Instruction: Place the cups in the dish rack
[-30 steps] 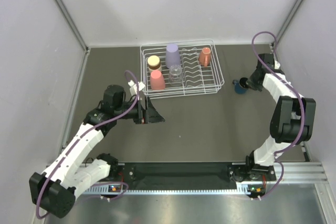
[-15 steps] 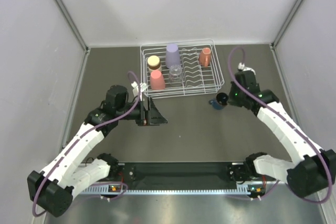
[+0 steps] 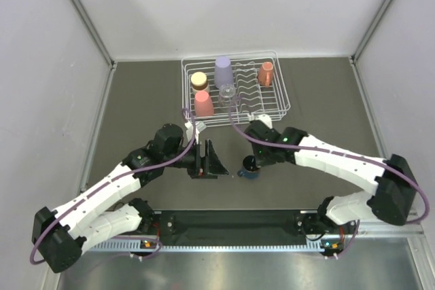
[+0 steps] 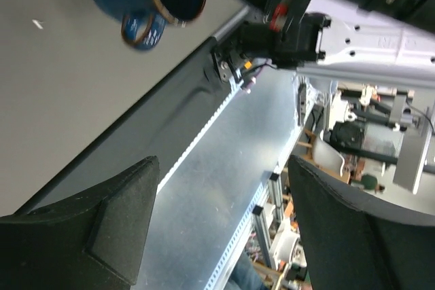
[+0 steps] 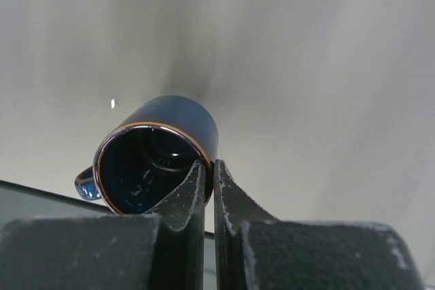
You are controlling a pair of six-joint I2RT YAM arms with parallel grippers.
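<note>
Dark blue mug (image 5: pixel 160 161) — rim in right hand (image 5: pixel 209 168) — near gaping left hand (image 4: pixel 221 164)

The right pincer (image 5: pixel 209 166) fills the lower edge, its two dark, rough-surfaced fingers (image 5: pixel 180 202) drawn almost together. They pinch the wall of a dark blue glazed mug (image 5: pixel 180 120) at its rim, one tip inside the mouth and one outside. The mug's mouth faces the camera, ringed by a coppery lip, and its handle (image 5: pixel 84 185) juts out lower left. Behind lies the blurred grey tabletop (image 5: pixel 306 66), with a tiny white speck (image 5: pixel 113 103) on it.
</note>
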